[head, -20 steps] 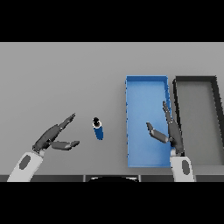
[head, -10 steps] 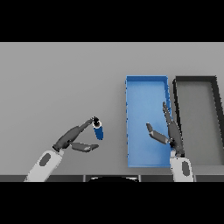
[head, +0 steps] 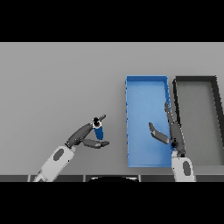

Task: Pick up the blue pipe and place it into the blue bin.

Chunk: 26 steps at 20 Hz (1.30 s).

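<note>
Two hands, left hand point(head: 85, 136) spread around blue pipe point(head: 99, 130), right hand point(head: 169, 131) open over blue bin point(head: 146, 80) edge.

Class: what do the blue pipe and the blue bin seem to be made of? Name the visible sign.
Blue pipe: probably plastic or painted metal; smooth, even blue body with a pale end cap.
Blue bin: likely moulded plastic; uniform matte blue, thin straight walls, no shine.

On the grey table point(head: 61, 83) the left hand point(head: 87, 136) brackets the upright blue pipe point(head: 99, 130), fingers behind it and thumb in front. The right hand point(head: 171, 131) hangs open over the blue bin point(head: 146, 85); a dark bin point(head: 195, 80) sits just beside it.
</note>
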Each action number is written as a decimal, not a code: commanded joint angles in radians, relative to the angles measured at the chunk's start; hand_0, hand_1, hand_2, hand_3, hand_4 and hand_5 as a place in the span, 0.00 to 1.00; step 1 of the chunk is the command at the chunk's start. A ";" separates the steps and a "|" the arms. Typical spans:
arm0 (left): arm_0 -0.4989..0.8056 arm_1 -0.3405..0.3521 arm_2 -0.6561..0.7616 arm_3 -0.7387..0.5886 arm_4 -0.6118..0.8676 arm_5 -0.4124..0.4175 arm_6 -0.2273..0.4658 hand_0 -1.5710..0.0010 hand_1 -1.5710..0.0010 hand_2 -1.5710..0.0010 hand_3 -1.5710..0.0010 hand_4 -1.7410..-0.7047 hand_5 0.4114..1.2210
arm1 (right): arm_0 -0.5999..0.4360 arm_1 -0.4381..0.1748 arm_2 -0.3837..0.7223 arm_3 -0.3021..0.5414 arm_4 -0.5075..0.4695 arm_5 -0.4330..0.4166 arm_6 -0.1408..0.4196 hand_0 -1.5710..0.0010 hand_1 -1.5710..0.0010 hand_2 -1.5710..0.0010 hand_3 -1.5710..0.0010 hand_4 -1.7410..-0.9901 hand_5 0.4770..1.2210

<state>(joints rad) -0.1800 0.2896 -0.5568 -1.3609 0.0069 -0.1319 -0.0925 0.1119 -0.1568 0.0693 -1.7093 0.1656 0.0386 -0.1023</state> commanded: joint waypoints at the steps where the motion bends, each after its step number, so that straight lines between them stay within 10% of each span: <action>1: -0.006 -0.022 0.000 0.012 0.007 0.001 -0.006 1.00 1.00 1.00 1.00 0.64 0.02 | 0.001 -0.001 0.006 -0.005 0.009 -0.001 0.004 1.00 1.00 1.00 1.00 0.71 0.23; 6: -0.014 -0.089 0.024 0.038 0.070 -0.005 -0.037 0.99 0.90 0.80 0.82 0.48 0.25 | 0.010 0.000 0.001 0.003 0.003 0.002 -0.010 1.00 1.00 1.00 1.00 0.70 0.24; 9: -0.006 -0.119 0.031 0.051 0.092 0.001 -0.045 0.62 0.52 0.45 0.42 0.29 0.62 | 0.009 0.010 0.010 0.000 0.016 -0.009 0.002 1.00 1.00 1.00 1.00 0.69 0.24; 13: 0.018 -0.114 -0.002 0.017 0.070 0.012 -0.065 0.25 0.21 0.18 0.19 0.18 0.84 | 0.004 0.002 0.002 -0.006 -0.007 0.007 0.015 1.00 1.00 1.00 1.00 0.68 0.24; 26: -0.049 -0.171 0.020 -0.167 0.068 0.006 -0.053 0.01 0.01 0.01 0.01 0.27 0.99 | -0.015 -0.003 -0.001 0.016 0.005 0.003 0.011 1.00 1.00 1.00 1.00 0.73 0.22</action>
<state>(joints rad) -0.2296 0.1181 -0.5367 -1.5286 0.0738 -0.1278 -0.1499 0.0968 -0.1601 0.0680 -1.6937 0.1709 0.0421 -0.0906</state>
